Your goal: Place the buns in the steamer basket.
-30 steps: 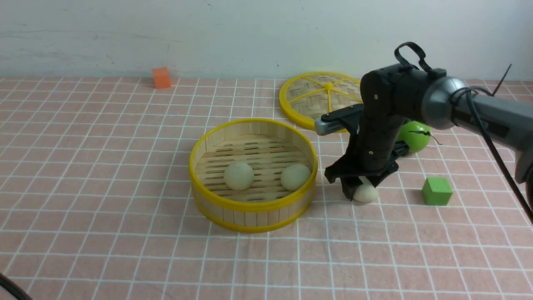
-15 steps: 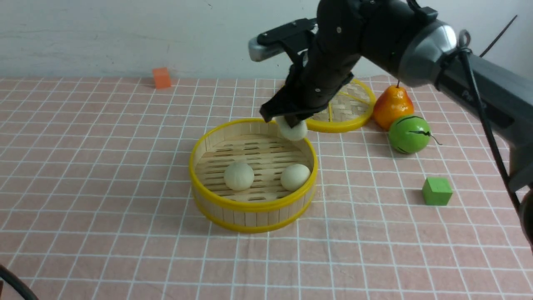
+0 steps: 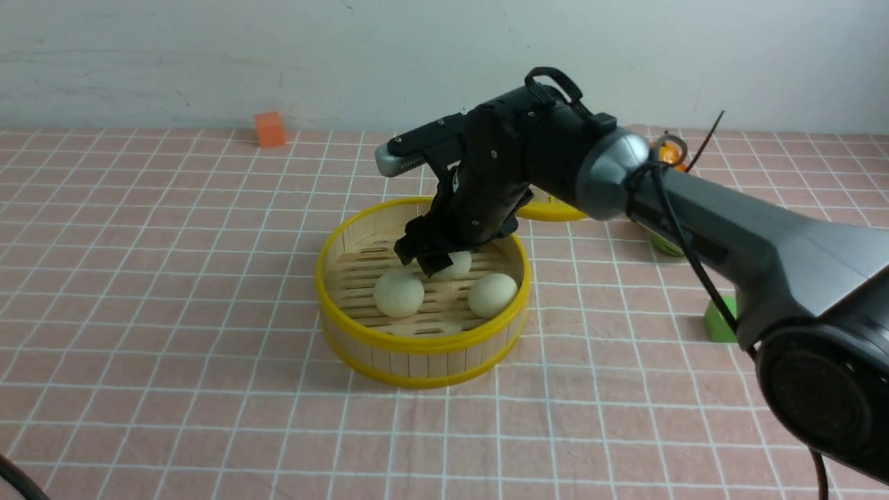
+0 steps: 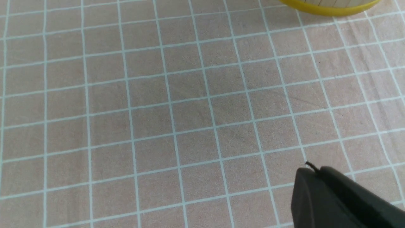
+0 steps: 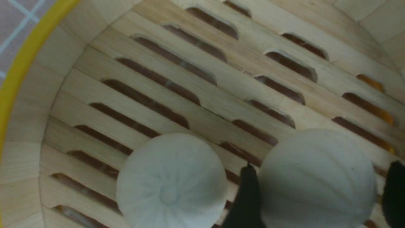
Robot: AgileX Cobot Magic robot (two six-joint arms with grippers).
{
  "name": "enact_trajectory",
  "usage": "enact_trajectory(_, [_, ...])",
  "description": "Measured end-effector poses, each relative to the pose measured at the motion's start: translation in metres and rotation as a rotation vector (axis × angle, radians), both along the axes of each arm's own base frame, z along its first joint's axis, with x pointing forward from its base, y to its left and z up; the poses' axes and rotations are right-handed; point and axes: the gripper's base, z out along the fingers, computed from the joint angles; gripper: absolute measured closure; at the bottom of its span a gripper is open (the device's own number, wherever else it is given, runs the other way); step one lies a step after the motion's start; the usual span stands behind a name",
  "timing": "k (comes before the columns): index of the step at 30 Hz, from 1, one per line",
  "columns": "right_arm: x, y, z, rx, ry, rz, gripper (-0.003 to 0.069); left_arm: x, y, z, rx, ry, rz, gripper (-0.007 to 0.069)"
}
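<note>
Tablecloth point(image 4: 190, 110) nearest, pink with a white grid, filling the left wrist view. Caught there and nowhere from the front: left gripper point(image 4: 309, 171), dark tips pressed together, over bare cloth on the near side of the steamer basket point(image 4: 329, 7), just a yellow sliver of base rim at the frame edge.

From the front, the whole steamer basket point(image 3: 417, 344): round, shallow, slat wall, yellow rims. All three buns inside. Near-left bun point(image 3: 399, 293) and near-right bun point(image 3: 492, 295) by its front wall, third bun point(image 3: 455, 265) behind, half hidden under the right gripper point(image 3: 434, 260).

Right wrist view closer: fingers point(image 5: 246, 202) spread either side of that third bun point(image 5: 316, 180), down on the slatted floor, another bun point(image 5: 171, 183) just beside. Cream-white, matte, faint pleats running to a top dimple.

Right of the basket, green cube point(image 3: 719, 323), mostly behind the arm. Beyond the basket, lid point(image 3: 549, 210), only a strip of its rim in sight.
</note>
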Motion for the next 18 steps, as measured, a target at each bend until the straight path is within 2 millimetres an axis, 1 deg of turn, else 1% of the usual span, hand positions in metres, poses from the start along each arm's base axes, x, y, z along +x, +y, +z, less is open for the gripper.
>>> enact_trajectory(2, [-0.003,-0.003,0.019,0.001,-0.019,-0.007,0.0020,-0.005,0.003,0.002,-0.037,-0.019,0.018,0.0620])
enact_trajectory(3, [-0.006,-0.006,0.036,0.010,-0.041,-0.008,0.0005,-0.009,0.004,0.003,-0.056,-0.032,0.023,0.0620])
enact_trajectory(4, [-0.007,-0.007,0.041,0.010,-0.046,-0.010,0.0004,-0.010,0.005,0.003,-0.064,-0.039,0.024,0.0620])
enact_trajectory(5, [-0.014,-0.012,0.066,0.018,-0.072,-0.013,0.0008,-0.018,0.008,0.005,-0.092,-0.072,0.029,0.0618])
enact_trajectory(7, [-0.026,-0.020,0.102,0.036,-0.110,-0.014,0.0036,-0.028,0.014,0.008,-0.121,-0.121,0.030,0.0616])
enact_trajectory(9, [-0.044,-0.032,0.138,0.039,-0.137,-0.004,0.0101,-0.041,0.021,0.010,-0.155,-0.180,0.030,0.0611])
enact_trajectory(10, [-0.052,-0.037,0.151,0.037,-0.145,0.001,0.0135,-0.046,0.023,0.010,-0.170,-0.207,0.029,0.0610])
enact_trajectory(12, [-0.073,-0.051,0.180,0.028,-0.153,0.020,0.0237,-0.060,0.031,0.011,-0.202,-0.274,0.029,0.0608])
enact_trajectory(13, [-0.075,-0.052,0.183,0.028,-0.154,0.022,0.0249,-0.061,0.032,0.010,-0.205,-0.280,0.029,0.0607])
enact_trajectory(14, [-0.088,-0.059,0.200,0.037,-0.169,0.042,0.0332,-0.068,0.036,0.009,-0.220,-0.340,0.028,0.0607])
enact_trajectory(15, [-0.099,-0.064,0.213,0.054,-0.183,0.059,0.0419,-0.073,0.040,0.005,-0.225,-0.387,0.027,0.0607])
enact_trajectory(16, [-0.103,-0.066,0.218,0.064,-0.191,0.066,0.0432,-0.075,0.041,0.004,-0.229,-0.411,0.024,0.0607])
enact_trajectory(17, [-0.114,-0.070,0.228,0.085,-0.198,0.091,0.0506,-0.075,0.041,-0.001,-0.227,-0.434,0.021,0.0607])
enact_trajectory(18, [-0.121,-0.072,0.231,0.097,-0.195,0.110,0.0554,-0.073,0.040,-0.006,-0.221,-0.438,0.018,0.0606])
